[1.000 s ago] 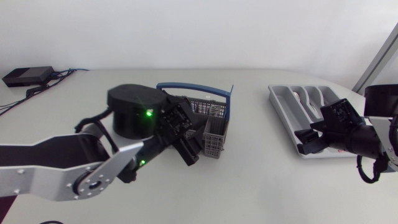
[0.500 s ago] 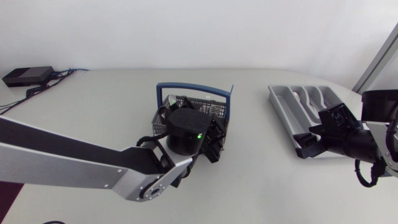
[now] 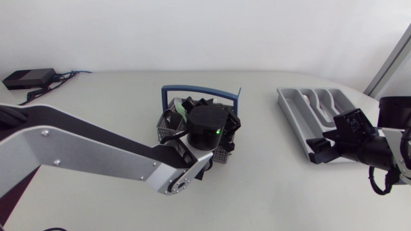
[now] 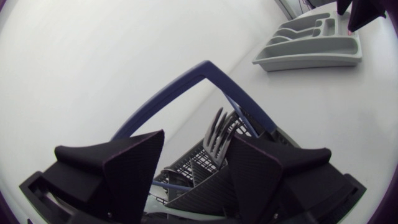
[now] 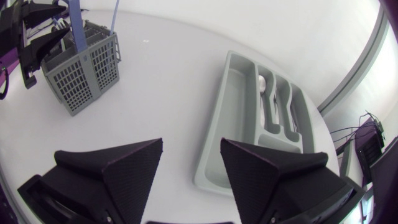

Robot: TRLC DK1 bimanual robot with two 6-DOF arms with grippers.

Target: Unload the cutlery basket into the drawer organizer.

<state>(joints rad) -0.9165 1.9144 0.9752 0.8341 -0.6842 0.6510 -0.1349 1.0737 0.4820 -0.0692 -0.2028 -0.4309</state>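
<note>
The grey cutlery basket (image 3: pixel 225 138) with its blue handle (image 3: pixel 200 92) stands mid-table. My left gripper (image 3: pixel 192 104) hangs over its top, much of it hidden under the arm's wrist. In the left wrist view the gripper (image 4: pixel 193 171) is open above the basket (image 4: pixel 199 180), with a fork (image 4: pixel 217 132) sticking up just ahead of the gap and the blue handle (image 4: pixel 180 90) arching beyond. The grey drawer organizer (image 3: pixel 297 115) lies at the right. My right gripper (image 3: pixel 331 135) hovers at its near end, open and empty (image 5: pixel 189 165). A spoon (image 5: pixel 262 82) lies in the organizer (image 5: pixel 239 118).
A black box (image 3: pixel 29 78) with cables sits at the table's back left corner. The right wrist view shows bare table between the basket (image 5: pixel 87 65) and the organizer.
My left arm swung in over the basket and its gripper came down onto the basket's top, fingers drawing somewhat closer together. The right gripper drifted slightly to the right.
</note>
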